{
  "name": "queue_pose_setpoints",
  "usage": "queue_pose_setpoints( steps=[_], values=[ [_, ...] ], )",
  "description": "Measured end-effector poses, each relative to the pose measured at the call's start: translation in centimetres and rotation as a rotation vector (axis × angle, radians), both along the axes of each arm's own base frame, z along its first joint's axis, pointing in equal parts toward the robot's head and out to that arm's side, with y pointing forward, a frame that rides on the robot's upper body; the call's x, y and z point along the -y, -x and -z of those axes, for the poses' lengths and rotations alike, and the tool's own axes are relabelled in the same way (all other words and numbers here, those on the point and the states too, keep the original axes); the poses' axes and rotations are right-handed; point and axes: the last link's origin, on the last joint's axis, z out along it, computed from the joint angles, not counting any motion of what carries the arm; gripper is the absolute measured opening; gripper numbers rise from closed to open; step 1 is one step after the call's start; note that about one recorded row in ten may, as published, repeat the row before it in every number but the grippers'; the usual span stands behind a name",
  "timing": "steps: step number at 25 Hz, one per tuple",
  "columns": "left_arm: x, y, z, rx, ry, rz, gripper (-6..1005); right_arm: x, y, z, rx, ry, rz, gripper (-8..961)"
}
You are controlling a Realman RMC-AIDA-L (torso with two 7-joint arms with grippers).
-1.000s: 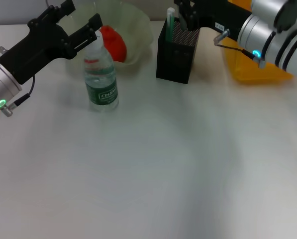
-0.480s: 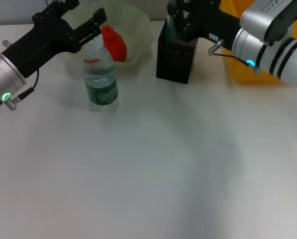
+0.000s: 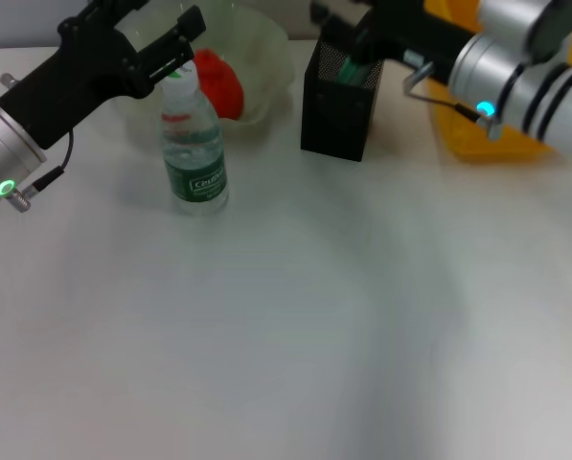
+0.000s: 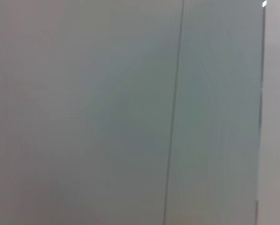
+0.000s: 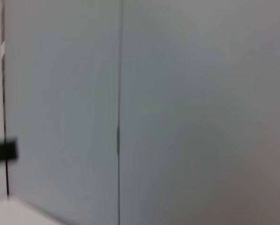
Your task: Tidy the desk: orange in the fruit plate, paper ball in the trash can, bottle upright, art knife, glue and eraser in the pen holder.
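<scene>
Head view of a white tabletop (image 3: 295,326) with both arms reaching toward its far edge. The bottle (image 3: 194,144) stands upright on the tabletop at far left of centre, with a green label and a pale cap. The left end effector (image 3: 161,40) is at the level of the cap, its two black fingers (image 3: 177,36) spread wide; one finger shows just beside the cap, but contact with the bottle cannot be confirmed. Directly behind the bottle sits the translucent fruit plate (image 3: 266,57), and the orange (image 3: 218,81), which appears reddish here, lies inside it, partly hidden by the bottle's neck. To the right of the plate, and apart from it, stands the black mesh pen holder (image 3: 338,110). The right end effector (image 3: 357,29) is over the holder's open top; a green object (image 3: 351,69) shows at the holder's mouth just below it, and the fingers are partly open and opening, letting go of this object. Behind the right arm, at the far right, lies a yellow container (image 3: 477,139), mostly hidden by the arm. The two wrist views show a plain grey surface with thin vertical lines, the right one also a dark blurred piece at the left edge and a white shape at bottom left, and none of the task's things.
</scene>
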Motion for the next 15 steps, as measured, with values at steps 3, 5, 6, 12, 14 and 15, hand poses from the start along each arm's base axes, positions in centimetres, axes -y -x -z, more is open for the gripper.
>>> queue_pose_setpoints(
  steps=[3,5,6,12,14,15],
  values=[
    [0.3,-0.4,-0.3,0.015,-0.001,0.035,795,0.8,-0.1,-1.3,-0.114,0.044,0.028,482],
    [0.3,-0.4,-0.3,0.015,-0.001,0.035,795,1.5,0.1,-2.2,-0.157,0.078,0.009,528],
    [0.6,-0.7,-0.6,0.030,0.004,0.067,795,2.1,0.2,-2.7,-0.170,0.103,-0.014,527],
    [1.6,-1.7,-1.8,0.061,0.067,0.171,795,6.7,0.5,-6.7,-0.160,0.312,-0.217,525],
    [3.0,-1.9,-1.7,0.023,0.222,0.262,795,8.3,-0.3,-7.9,-0.143,0.384,-0.253,526],
    [3.7,-1.9,-1.5,0.007,0.292,0.286,795,9.0,-0.9,-8.5,-0.141,0.411,-0.265,526]
  ],
)
